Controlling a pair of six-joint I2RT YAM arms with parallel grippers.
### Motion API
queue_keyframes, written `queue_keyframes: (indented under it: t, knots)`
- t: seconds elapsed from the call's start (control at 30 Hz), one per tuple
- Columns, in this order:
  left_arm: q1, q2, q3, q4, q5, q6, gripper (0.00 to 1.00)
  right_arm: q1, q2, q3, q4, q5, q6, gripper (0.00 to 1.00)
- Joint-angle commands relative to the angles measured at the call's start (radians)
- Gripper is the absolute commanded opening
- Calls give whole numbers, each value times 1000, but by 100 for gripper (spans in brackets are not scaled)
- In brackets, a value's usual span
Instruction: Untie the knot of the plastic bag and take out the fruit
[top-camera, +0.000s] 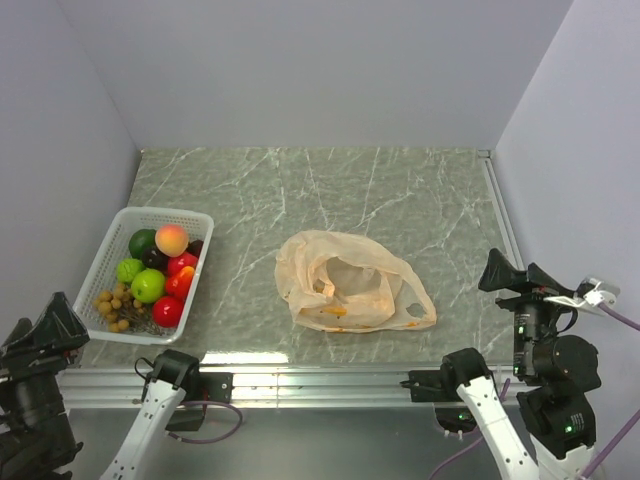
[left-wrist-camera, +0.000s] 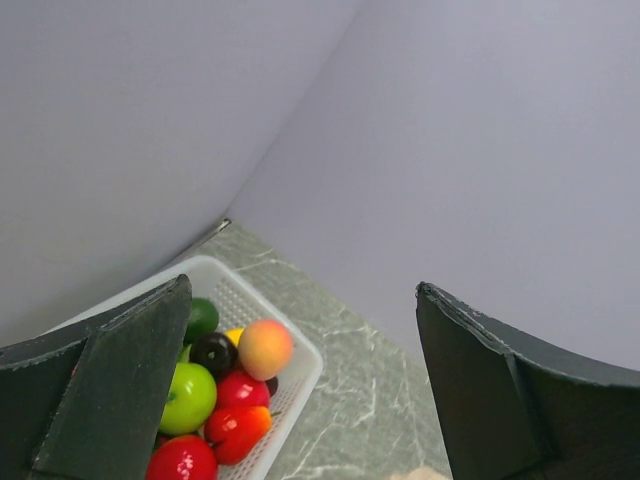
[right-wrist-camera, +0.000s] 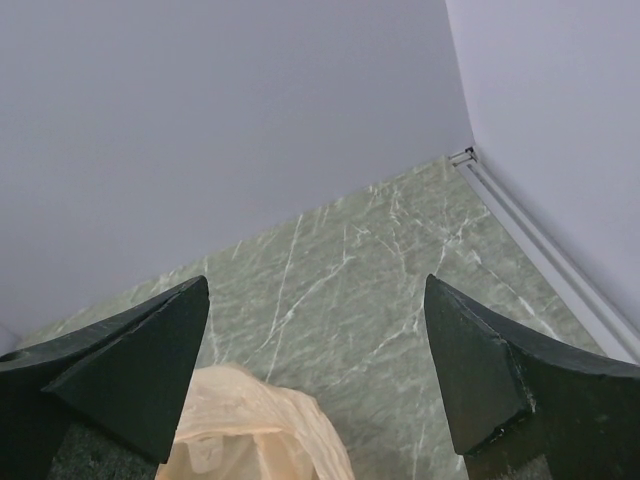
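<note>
Green marble table (top-camera: 400, 200), grey walls on three sides. Plastic bag (top-camera: 345, 283) lies flat and slack near table centre, a bit toward the near edge, mouth gaping open, handle loop (top-camera: 415, 310) trailing at its right near corner; no knot visible, handles look loose. Orange-yellow marks show on the bag's near side. Nothing round can be made out inside it.

White basket (top-camera: 112, 250) sits at the left edge of the table, well apart from the bag. The fruit (top-camera: 160, 272) is all in the basket: peach-orange one (top-camera: 171, 240) on top at the back, dark green one (top-camera: 142, 242) beside it, green apple (top-camera: 148, 285), red apple (top-camera: 167, 311) at the near end, dark purple one (left-wrist-camera: 213, 352) in the middle. Cluster of tan berries (top-camera: 114, 305) in the basket's near left corner.

Left gripper (top-camera: 48, 330) raised at the near left, beside the basket, fingers wide apart, holding nothing. Right gripper (top-camera: 518, 275) raised at the near right, off the bag, fingers spread apart, empty.
</note>
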Motion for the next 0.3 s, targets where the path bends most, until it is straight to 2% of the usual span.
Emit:
queue_keyframes:
  t: [0.0,0.27]
  knots:
    - [-1,-11,-10,75,-4,30,99,-4,-19,-9,56,-10,-27,94]
    - [1,-6,-23,71,27,5,100,-3,-30,-17,50,-9,-32,95]
